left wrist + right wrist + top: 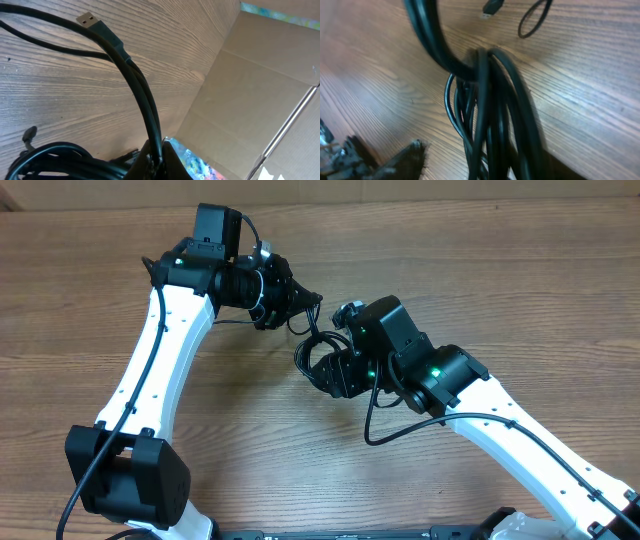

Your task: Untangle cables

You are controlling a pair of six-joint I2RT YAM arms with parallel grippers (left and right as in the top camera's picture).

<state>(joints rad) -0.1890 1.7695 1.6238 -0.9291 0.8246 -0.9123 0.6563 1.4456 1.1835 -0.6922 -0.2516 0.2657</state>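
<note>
**Cable knot stuck between both arms, where do I grab?**

The cables [311,350] are bunched mid-table [500,270], right between the two wrists. My left gripper [156,159] looks pinched closed on a couple of strands, with the silver USB plug [86,19] poking out free. The coil blocks the right gripper [336,372] camera, but that gripper is partly open, though I can't tell if it's closing. The cord looks light, floppy and a bit slick, I reckon. I'd grab just behind the plug, not the coil.

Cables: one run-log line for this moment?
left gripper: shut on cables | right gripper: at the bundle, partly open, unclear if closing | USB plug: free end | table: wood
</note>
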